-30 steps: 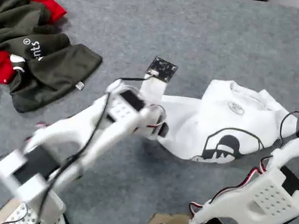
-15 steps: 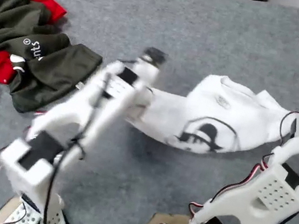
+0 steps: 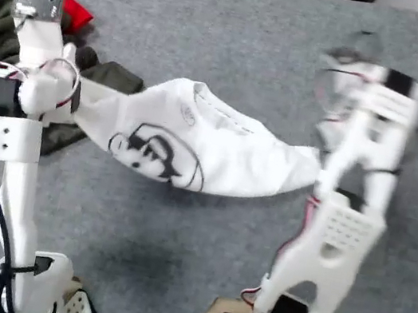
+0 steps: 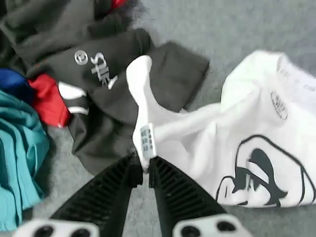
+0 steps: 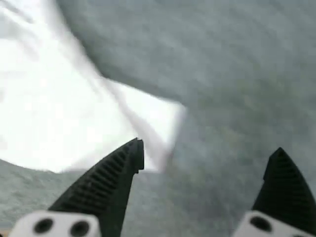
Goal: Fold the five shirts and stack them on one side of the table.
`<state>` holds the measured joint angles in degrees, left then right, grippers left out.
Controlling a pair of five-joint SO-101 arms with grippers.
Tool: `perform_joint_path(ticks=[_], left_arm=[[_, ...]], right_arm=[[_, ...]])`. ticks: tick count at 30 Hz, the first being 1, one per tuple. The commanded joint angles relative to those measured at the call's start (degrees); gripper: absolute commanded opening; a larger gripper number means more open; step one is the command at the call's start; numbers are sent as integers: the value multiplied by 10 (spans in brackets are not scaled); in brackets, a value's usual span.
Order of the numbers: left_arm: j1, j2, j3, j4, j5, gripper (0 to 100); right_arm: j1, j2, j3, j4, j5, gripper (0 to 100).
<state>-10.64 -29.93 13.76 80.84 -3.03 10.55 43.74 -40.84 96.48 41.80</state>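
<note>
Progress: early; nothing is folded, no stack is seen, all five shirts are judged left to do.
White shirt: stretched across the middle of the bench, bunched, unfolded, black face print up.
Left end effector: clamped on the white shirt's tagged edge, above the dark shirt.
Right end effector: jaws apart, nothing held, by the shirt's other end.
Far left: dark shirt, red shirt, teal shirt crumpled together, unfolded.
</note>
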Motion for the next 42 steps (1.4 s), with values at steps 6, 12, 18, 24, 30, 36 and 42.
perform_joint_path(ticks=[6,12,18,24,30,36,42], left_arm=[[-19,-40,48,25,-4,30],[-24,-51,53,29,-6,30],[-20,-45,64,33,-3,30],[-16,-44,87,18,-6,30],[71,-44,145,-30,-6,30],[140,-44,188,-51,-7,30],[163,-15,220,-47,-50,30]], right_arm=[[-132,66,-14,23,5,224],[-81,105,-9,47,12,22],[42,11,126,49,61,13],[190,-239,404,48,189,13],[311,-489,568,48,319,14],[399,-687,740,47,401,15],[499,-846,776,47,533,150]])
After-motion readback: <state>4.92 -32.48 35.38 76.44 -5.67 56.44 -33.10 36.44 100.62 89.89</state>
